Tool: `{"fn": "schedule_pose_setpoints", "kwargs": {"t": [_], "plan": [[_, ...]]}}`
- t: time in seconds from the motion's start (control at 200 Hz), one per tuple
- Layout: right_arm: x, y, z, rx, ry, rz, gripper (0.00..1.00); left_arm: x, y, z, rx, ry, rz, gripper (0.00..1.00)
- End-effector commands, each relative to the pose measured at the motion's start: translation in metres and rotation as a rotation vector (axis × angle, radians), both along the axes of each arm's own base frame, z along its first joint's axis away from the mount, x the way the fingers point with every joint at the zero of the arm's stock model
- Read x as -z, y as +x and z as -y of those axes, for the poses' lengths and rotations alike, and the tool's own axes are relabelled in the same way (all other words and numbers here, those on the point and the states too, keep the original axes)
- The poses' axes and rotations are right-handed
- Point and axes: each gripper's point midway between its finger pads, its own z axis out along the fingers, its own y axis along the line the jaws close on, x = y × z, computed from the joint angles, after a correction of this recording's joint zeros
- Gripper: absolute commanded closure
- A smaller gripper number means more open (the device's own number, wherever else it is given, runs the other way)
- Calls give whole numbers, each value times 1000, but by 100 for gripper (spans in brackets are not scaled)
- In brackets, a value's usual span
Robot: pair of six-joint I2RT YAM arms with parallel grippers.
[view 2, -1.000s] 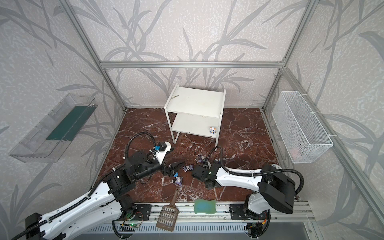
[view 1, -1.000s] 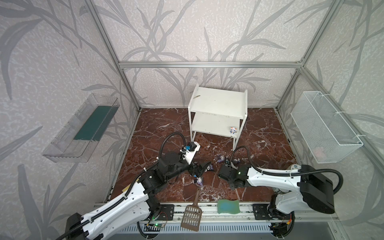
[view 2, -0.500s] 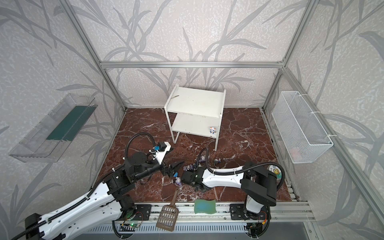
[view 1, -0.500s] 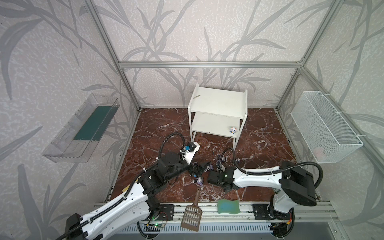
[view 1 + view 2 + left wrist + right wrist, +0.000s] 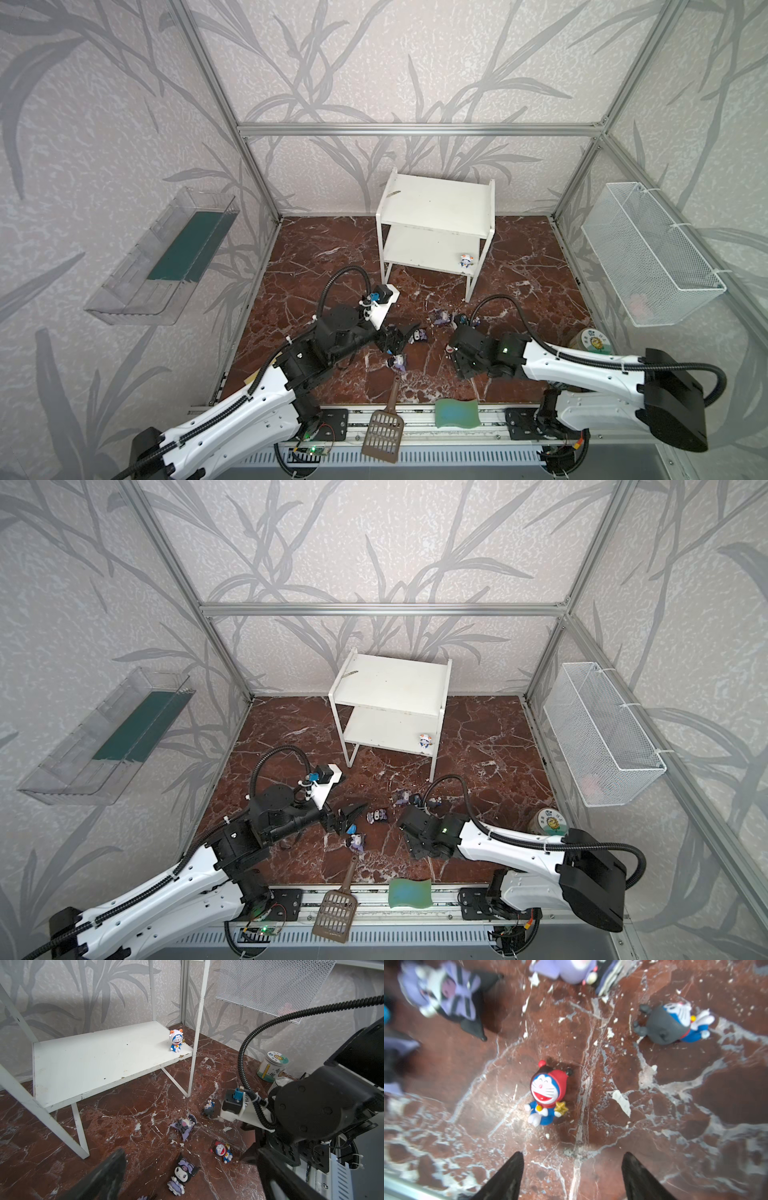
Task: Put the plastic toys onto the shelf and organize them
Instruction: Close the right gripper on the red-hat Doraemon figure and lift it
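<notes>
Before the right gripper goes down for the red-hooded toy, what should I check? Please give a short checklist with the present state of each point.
1. Right gripper open: ok.
2. Red-hooded toy between the jaws: not ok; it lies ahead of the tips and slightly off centre.
3. Neighbours apart from it: ok; the grey toy and the purple toy do not touch it.
4. Left gripper open and apart from the right one: ok.
5. Room on the shelf: ok; only the white-hooded toy stands there, at a corner of the lower board.
</notes>
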Motion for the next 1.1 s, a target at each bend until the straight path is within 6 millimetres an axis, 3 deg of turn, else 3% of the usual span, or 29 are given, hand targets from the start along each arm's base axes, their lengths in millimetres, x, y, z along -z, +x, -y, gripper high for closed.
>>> {"fn": "schedule_pose_setpoints", "kwargs": {"t": [0.0,0.16,0.39,0.745,0.945,1.095], "plan": [[-13,4,-23,-8,206,-16,26,-10,-1,-1,0,-12,27,1],[-12,6,-28,21,336,-53,28,-11,-2,0,5,-15,27,1],[1,14,-35,39,376,-93,34,-12,-2,-1,7,-21,23,1],[35,13,-41,20,286,-179,48,-14,-4,-1,7,-20,22,1],[38,14,-38,14,258,-171,57,-13,-4,-1,6,-14,20,1],[38,11,-33,-1,227,-172,57,-12,-3,0,6,-11,18,1]]}}
